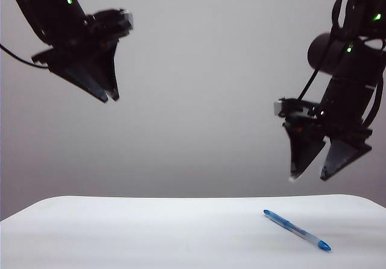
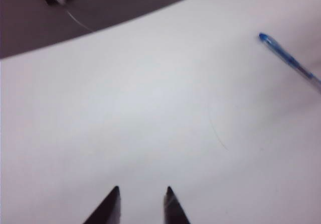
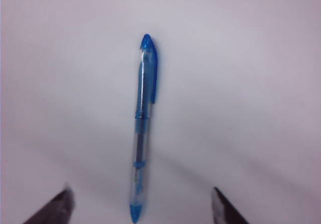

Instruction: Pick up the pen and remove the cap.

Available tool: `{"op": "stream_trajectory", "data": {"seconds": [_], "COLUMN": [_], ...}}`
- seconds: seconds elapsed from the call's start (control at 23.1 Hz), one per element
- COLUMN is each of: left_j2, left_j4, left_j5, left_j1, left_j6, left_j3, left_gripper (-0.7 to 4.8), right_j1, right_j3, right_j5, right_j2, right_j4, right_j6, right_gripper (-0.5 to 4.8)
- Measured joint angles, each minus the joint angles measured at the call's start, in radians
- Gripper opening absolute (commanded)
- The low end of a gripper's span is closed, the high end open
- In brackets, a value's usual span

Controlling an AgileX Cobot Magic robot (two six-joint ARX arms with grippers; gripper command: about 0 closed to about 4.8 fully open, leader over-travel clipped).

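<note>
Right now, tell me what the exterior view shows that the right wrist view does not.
Only the exterior view shows both arms, in part: the left gripper high on the left, its jaws close together, and the right gripper hanging above the pen, apart from it, plus the table's far edge and the wall. Only the right wrist view shows the cap with its clip, seated on the pen. Both show the pen lying flat on the table and the right gripper open and empty.
</note>
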Motion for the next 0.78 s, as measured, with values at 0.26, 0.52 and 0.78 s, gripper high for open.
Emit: {"op": "stream_trajectory", "data": {"seconds": [0.26,0.52,0.78], "left_j2": [0.031,0.031,0.031], "left_j4": [-0.012,-0.009,0.0], "left_j5": [0.051,0.053,0.053], "left_j1": [-0.002,-0.002,-0.002], "left_j6": [0.0,0.001,0.001], "left_j3": [0.0,0.0,0.0], "left_gripper": [1.34,1.34,1.34], "right_j1": [0.02,0.053,0.087], "right_j3": [0.0,0.0,0.001], "right_j5": [-0.002,0.042,0.098], "right_j2": [0.089,0.161,0.188], "right_j4": [0.013,0.038,0.078], "right_j6": [-0.003,-0.004,-0.018], "right_gripper": [3.38,3.37,3.19]}}
